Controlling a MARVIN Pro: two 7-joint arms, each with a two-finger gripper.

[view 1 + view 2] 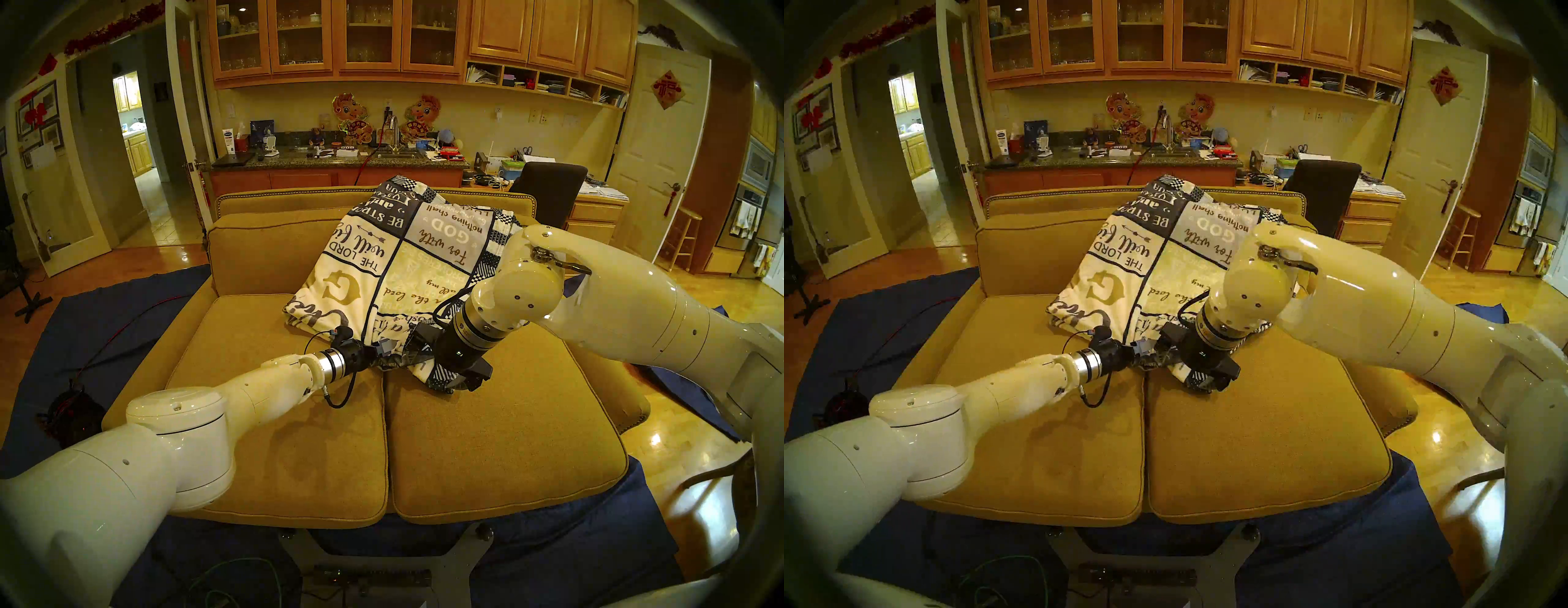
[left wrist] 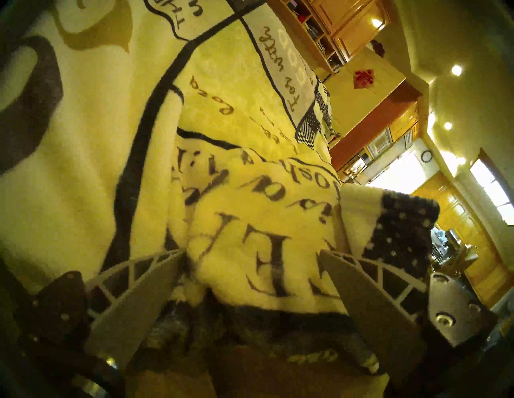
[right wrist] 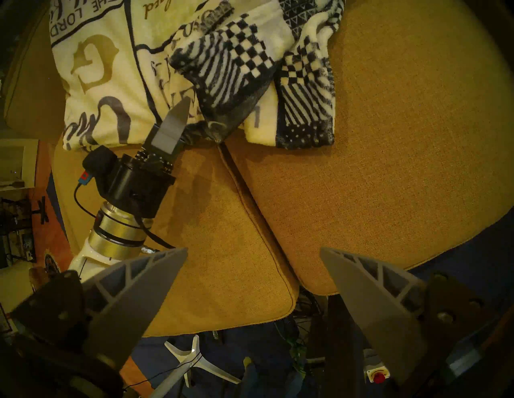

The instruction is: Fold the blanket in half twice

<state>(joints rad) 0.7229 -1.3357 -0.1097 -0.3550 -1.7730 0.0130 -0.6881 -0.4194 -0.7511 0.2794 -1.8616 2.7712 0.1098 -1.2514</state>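
**Both hands spread at the blanket's near edge**

The left arm reaches in low from the left across the mustard-yellow loveseat [image 1: 263,429]; its left hand [image 2: 250,251] is spread wide, the two grey fingers [image 2: 133,300] pushed into the near hem so that a bunched cream fold with grey lettering lies between them, not pinched; the blanket [image 1: 382,263] lies partly folded in the middle of the loveseat, its far part leaning up the backrest, its near edge reaching the seam between the two seat cushions, and its checkered patchwork corner [image 3: 303,111] resting on the right cushion; the right hand [image 3: 253,253] hangs above the cushions just in front of that corner, pointing steeply down, its fingers wide apart and empty; a dark blue cloth [image 1: 106,322] covers the floor around the loveseat.
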